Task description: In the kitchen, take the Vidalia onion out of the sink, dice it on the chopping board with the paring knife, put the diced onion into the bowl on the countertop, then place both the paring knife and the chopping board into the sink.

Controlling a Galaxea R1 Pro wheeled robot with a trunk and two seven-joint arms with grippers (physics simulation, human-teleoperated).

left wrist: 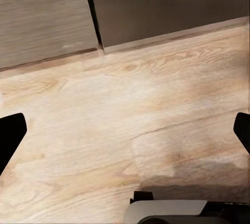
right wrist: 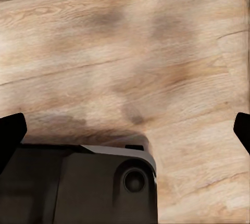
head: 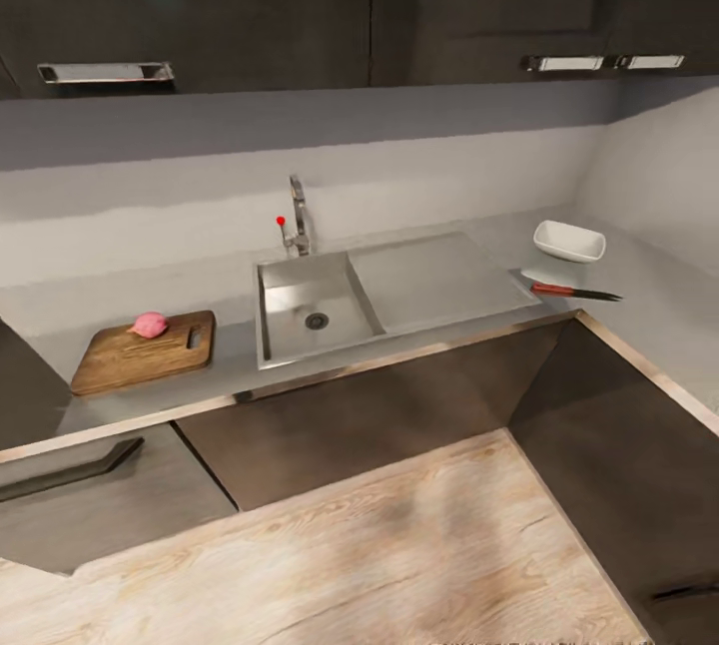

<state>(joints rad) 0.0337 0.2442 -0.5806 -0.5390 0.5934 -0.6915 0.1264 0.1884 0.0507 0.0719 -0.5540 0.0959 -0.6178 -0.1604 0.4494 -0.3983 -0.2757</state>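
In the head view a pinkish Vidalia onion [head: 150, 324] rests on the far end of the brown chopping board [head: 140, 353], on the countertop [head: 654, 311] left of the sink [head: 283, 292]. The steel basin holds nothing. At the counter's right corner stands the white bowl [head: 568, 241], with the paring knife [head: 574, 293], red-handled and dark-bladed, lying just in front of it. My left gripper [left wrist: 125, 135] is open over the wood floor, dark fingertips [left wrist: 11, 136] spread wide. My right gripper [right wrist: 125, 135] is open too, also above the floor.
A chrome tap [head: 297, 216] with a red knob stands behind the basin, and a flat drainboard [head: 439, 276] lies to its right. Dark cabinets run below and above the L-shaped counter. Light wood floor [head: 399, 545] stretches between me and the cabinets. My own base [right wrist: 78, 187] shows under the right gripper.
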